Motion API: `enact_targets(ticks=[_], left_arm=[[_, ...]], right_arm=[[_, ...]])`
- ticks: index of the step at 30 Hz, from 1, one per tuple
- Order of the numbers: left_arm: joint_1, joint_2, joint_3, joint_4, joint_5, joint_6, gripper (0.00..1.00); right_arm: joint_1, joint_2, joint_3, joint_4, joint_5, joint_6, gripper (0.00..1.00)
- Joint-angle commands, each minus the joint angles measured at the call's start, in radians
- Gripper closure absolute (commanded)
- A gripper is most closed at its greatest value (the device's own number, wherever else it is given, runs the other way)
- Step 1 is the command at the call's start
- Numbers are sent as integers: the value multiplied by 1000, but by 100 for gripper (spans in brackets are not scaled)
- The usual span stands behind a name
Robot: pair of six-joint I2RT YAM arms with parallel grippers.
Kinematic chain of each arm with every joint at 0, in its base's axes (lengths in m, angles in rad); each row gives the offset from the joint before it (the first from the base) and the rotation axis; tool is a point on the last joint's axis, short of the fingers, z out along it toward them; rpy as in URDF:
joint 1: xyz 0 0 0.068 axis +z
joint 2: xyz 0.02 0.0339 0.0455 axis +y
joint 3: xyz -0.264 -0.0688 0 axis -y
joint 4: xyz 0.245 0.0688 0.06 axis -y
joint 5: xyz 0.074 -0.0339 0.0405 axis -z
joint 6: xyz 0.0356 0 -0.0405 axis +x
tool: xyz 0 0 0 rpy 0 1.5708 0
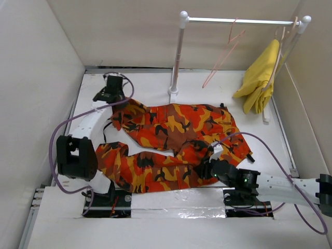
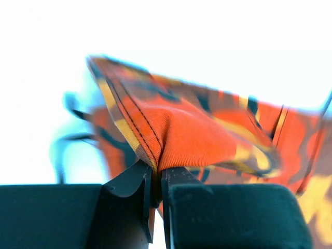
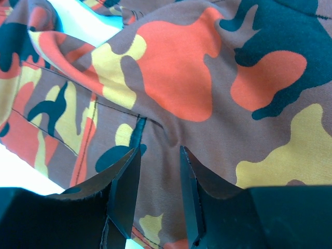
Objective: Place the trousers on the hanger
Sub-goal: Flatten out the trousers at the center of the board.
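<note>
The camouflage trousers (image 1: 176, 129) lie spread on the white table, legs pointing left and waist to the right. My left gripper (image 1: 118, 105) is at the far leg's end and is shut on a fold of the trousers' hem (image 2: 197, 135), lifted off the table; its jaws (image 2: 157, 176) pinch the cloth tightly. My right gripper (image 1: 213, 154) is pressed down onto the trousers near the crotch. In its wrist view the jaws (image 3: 160, 155) stand narrowly apart with almost smooth cloth (image 3: 176, 67) seen between them. The pink wire hanger (image 1: 223, 57) hangs on the rail at the back.
A white clothes rail (image 1: 238, 21) on a post (image 1: 176, 62) stands at the back. A yellow garment (image 1: 259, 78) on a beige hanger (image 1: 282, 36) hangs at its right end. White walls enclose the table. Purple cables (image 1: 270, 155) loop over both arms.
</note>
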Motion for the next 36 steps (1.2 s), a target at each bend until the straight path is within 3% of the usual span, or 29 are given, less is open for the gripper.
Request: enact_targets(ticks=[1,8,11,12,14,16,18,23,25,26,27,29,30,31,32,34,36], left_arm=[[110,-117,92,4,2,11,100],[369,50,247,-36,146,-37,100],[490,107,227,16,400,-83,100],[566,130,212,42,550,-135,100],[605,145,183,88,602,-170,100],[605,164,189,84,549,-161,100],[605,185,209,52,519,-134,94],[605,172,221,-26,271,-20,89],[605,133,209,-28,145,-2,91],[605,116,198,-29,107,3,92],[605,74,189,-20,65,-2,93],[605,31,171,3,53,-25,90],[605,-11,161,18,62,-49,81],[605,-31,154,35,103,-61,57],[605,-54,135,61,128,-74,49],[593,-111,123,81,175,-117,42],[558,-176,106,112,156,-132,42]], right_arm=[[9,16,6,35,16,-6,58],[9,15,11,18,17,-3,46],[9,-3,0,16,11,3,46],[9,-13,-3,18,11,1,45],[9,-19,-5,18,16,4,45],[9,-19,-5,17,20,4,42],[9,-16,0,10,28,4,38],[9,-29,7,-6,62,8,38],[9,-46,23,-34,86,8,52],[9,-72,30,-63,102,11,66],[9,-89,44,-88,118,11,88],[9,-128,89,-152,181,-3,98],[9,-167,105,-172,198,-17,99],[-10,-183,142,-203,226,-34,99],[-27,-194,164,-221,240,-70,98],[-102,-198,208,-259,264,-107,88],[-209,-180,250,-263,274,-161,80]])
